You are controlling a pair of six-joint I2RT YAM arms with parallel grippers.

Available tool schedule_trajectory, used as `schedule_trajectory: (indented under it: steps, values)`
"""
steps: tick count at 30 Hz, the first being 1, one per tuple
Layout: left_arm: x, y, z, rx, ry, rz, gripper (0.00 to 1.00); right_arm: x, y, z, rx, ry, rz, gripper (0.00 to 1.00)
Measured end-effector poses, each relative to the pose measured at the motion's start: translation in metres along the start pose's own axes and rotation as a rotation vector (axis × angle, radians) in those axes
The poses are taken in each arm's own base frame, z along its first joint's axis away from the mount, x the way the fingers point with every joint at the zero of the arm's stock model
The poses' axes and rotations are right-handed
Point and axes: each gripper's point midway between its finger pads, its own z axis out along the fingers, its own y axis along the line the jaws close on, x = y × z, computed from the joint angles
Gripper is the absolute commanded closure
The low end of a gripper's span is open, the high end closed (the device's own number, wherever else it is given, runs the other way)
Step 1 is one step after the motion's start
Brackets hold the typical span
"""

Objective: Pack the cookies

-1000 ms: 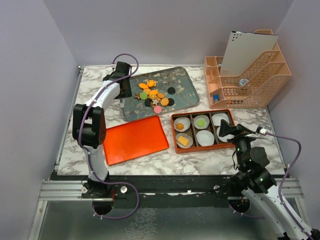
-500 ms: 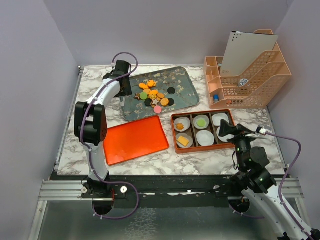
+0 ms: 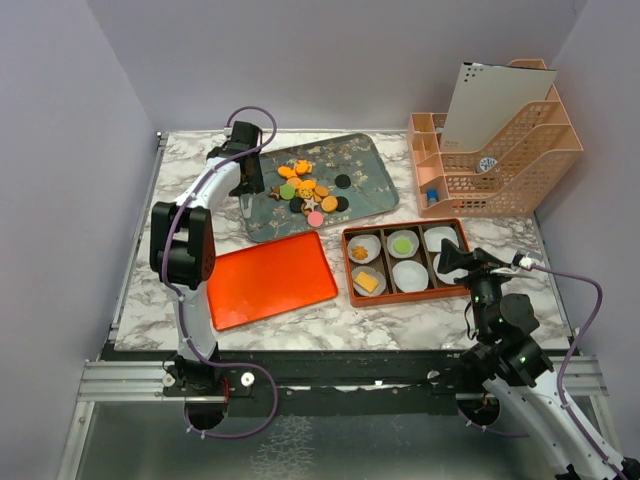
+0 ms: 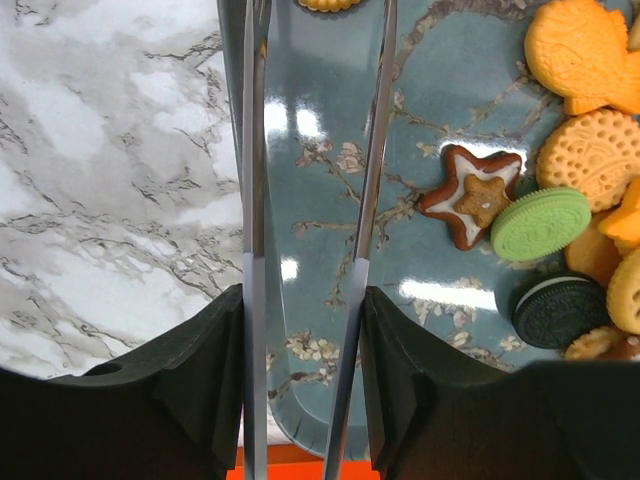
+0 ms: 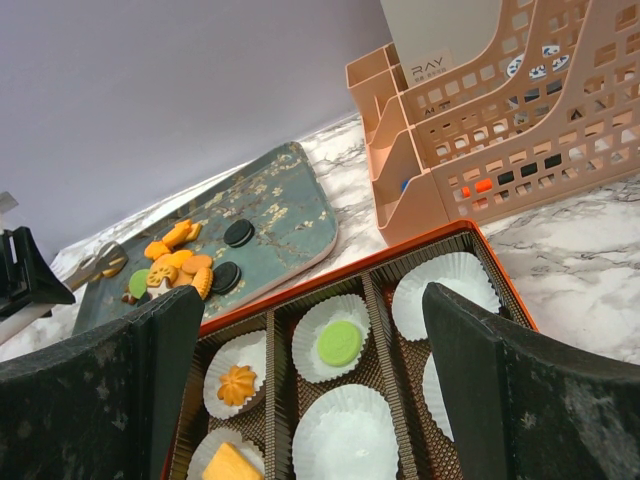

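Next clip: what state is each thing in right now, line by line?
Left gripper: shut on tongs.
Tongs: tips apart, holding nothing.
Right gripper: open, empty.
Box: open, three cups filled.
Red lid: off, flat beside the box.
Cookies: most loose on the tray.

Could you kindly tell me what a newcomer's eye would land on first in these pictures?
Probably the heap of colourful small cookies on the blue-grey floral tray at the far middle of the marble table, with the left end effector holding thin metal tongs over that tray's left edge. Next, the flat bright orange rectangle and, right of it, the orange compartment box of white paper cups, three already holding cookies.
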Motion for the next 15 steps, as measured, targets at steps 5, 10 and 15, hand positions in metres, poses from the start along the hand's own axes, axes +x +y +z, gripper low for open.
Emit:
schedule_trajectory:
  steps: [5, 10, 15]
  values:
    - [-0.001, -0.004, -0.014, 0.043, -0.006, -0.004, 0.77, 0.000, 0.000, 0.000, 0.000, 0.000, 0.000, 0.00]
    - [-0.005, -0.009, -0.041, 0.086, -0.034, 0.000, 0.78, 0.000, 0.000, 0.000, 0.000, 0.000, 0.000, 0.00]
    - [-0.006, -0.020, -0.069, 0.128, -0.072, 0.024, 0.79, 0.000, 0.000, 0.000, 0.000, 0.001, 0.000, 0.00]
